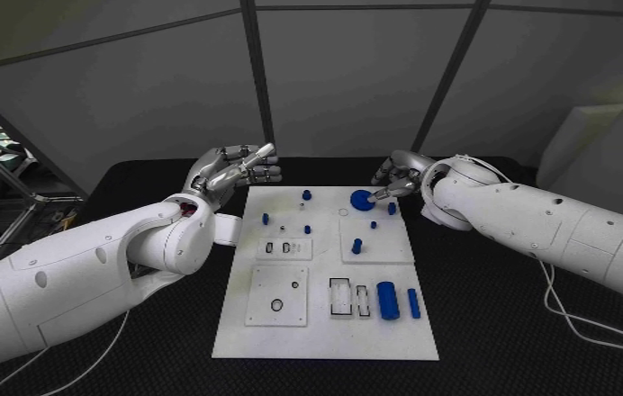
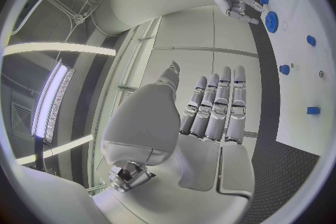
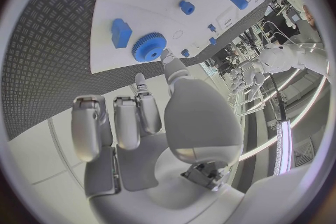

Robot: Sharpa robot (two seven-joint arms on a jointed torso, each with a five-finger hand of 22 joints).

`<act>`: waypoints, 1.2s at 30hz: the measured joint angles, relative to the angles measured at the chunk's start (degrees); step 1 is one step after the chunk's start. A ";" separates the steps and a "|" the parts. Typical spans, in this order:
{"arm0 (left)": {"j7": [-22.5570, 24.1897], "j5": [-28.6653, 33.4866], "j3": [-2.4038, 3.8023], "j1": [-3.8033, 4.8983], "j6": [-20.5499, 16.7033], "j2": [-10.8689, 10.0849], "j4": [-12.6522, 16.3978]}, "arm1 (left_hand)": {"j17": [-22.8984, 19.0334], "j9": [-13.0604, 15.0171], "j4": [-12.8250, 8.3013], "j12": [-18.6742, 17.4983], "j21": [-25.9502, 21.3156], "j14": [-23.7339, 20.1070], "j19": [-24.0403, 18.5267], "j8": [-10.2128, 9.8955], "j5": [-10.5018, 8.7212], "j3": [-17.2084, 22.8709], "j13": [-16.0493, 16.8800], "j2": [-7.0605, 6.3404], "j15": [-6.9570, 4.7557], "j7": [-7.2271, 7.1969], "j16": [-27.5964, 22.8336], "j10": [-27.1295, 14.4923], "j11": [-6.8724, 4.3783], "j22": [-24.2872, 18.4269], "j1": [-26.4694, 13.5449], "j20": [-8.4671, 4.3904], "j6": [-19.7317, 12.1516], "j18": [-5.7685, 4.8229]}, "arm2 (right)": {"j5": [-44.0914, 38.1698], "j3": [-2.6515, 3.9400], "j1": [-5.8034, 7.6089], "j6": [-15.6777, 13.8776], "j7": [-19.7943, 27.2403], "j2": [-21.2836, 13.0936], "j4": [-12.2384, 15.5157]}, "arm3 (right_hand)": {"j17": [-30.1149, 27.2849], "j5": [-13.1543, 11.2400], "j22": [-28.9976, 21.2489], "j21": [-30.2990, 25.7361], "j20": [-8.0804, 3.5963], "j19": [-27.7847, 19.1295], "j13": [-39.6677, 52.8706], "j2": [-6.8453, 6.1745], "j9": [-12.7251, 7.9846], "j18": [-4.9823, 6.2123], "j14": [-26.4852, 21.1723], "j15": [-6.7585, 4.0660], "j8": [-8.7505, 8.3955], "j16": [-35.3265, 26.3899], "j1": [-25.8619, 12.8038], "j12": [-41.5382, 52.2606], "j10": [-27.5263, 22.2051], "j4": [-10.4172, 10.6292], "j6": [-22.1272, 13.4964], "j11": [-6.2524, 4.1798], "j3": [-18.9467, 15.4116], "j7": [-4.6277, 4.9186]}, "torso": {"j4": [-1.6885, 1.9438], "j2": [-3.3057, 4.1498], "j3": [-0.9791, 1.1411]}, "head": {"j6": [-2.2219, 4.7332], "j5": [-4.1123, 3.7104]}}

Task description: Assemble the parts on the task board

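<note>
Gear (image 1: pixel 362 200), blue, upper right of the task board (image 1: pixel 325 337), touched by the right robot hand (image 1: pixel 397 183), probably for seating; left robot hand (image 1: pixel 237 167) hovers empty, fingers extended.

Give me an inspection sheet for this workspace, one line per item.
Surface: black table, bare around the board.
Job's things: white task board; blue gear at its far edge; two blue cylinders near the front; small blue pegs standing on it.
Clutter: nothing seen.
Hands: left hand raised beside the board, holding nothing; right hand, fingers at the gear, grip unclear.
Cables: white cable under the right arm.
Surroundings: grey panel walls.
</note>
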 measured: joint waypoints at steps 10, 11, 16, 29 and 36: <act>0.00 0.00 0.00 -0.04 0.11 0.31 -0.40 | 0.00 0.00 0.00 0.00 0.00 0.00 0.00 0.00 0.00 0.00 0.00 0.00 0.00 0.00 0.00 0.00 0.00 0.00 0.00 0.00 0.00 0.00 | 0.06 0.00 -0.02 1.49 -0.40 3.13 -3.20 | 0.00 1.10 -0.01 0.48 0.40 -0.01 0.02 0.75 -0.01 0.00 0.00 0.00 0.00 0.85 0.74 3.34 0.00 0.21 0.00 0.00 -0.09 0.00 | 0.15 0.01 -0.03 | -0.22 0.08; -0.01 0.00 0.00 -0.04 0.12 0.32 -0.43 | 0.00 0.00 0.00 0.00 0.00 0.00 0.00 0.00 0.00 0.00 0.00 0.00 0.00 0.00 0.00 0.00 0.00 0.00 0.00 0.00 0.00 0.00 | 0.05 0.00 -0.02 1.61 -0.40 3.31 -3.35 | 0.00 1.32 -0.01 0.47 0.40 -0.01 0.02 0.87 0.04 0.00 0.00 0.00 0.00 0.93 0.87 3.73 0.00 0.21 0.00 0.00 -0.09 0.00 | 0.15 0.00 -0.05 | -0.26 0.13; -0.01 0.00 0.00 -0.05 0.16 0.39 -0.55 | 0.00 0.00 0.00 0.00 0.00 0.00 0.00 0.00 0.00 0.00 0.00 0.00 0.00 0.00 0.00 0.00 0.00 0.00 0.00 0.00 0.00 0.00 | -0.40 -0.01 -0.03 2.23 -0.39 4.09 -3.90 | -0.01 3.00 -0.01 0.71 0.40 -0.01 0.02 1.18 0.12 -0.91 0.00 0.00 0.00 1.20 1.18 4.75 -0.01 0.21 0.22 0.00 -0.09 0.21 | 0.09 -0.02 -0.07 | -0.31 0.16; -0.03 -0.01 0.00 -0.05 0.22 0.57 -0.67 | 0.00 0.00 -0.41 0.00 0.00 0.00 0.00 0.00 0.00 -0.07 0.00 0.00 0.00 0.00 0.00 0.00 0.00 0.00 0.00 0.00 0.00 0.01 | -3.40 -0.02 -0.07 3.94 -0.38 5.36 -5.87 | -0.02 5.36 -0.01 0.71 0.40 -0.01 0.02 1.58 0.11 -0.90 0.00 0.00 0.00 1.43 1.58 5.84 -0.01 0.05 0.70 0.00 0.06 0.11 | 0.07 -0.02 -0.04 | -0.52 0.01; -0.03 -0.01 0.00 -0.05 0.22 0.64 -0.74 | 0.00 0.00 -0.40 0.00 0.00 0.00 0.00 0.00 0.00 -0.07 0.00 0.00 0.00 0.00 0.00 0.00 0.00 0.00 0.00 0.00 0.00 0.00 | -4.21 0.05 -0.02 4.83 -0.39 5.87 -6.48 | -0.02 5.70 -0.02 0.71 0.40 -0.01 0.01 1.94 0.11 -0.89 0.00 -0.01 0.00 1.43 1.94 6.09 -0.01 -0.14 1.01 0.00 0.25 0.17 | 0.08 -0.02 -0.02 | -0.60 0.08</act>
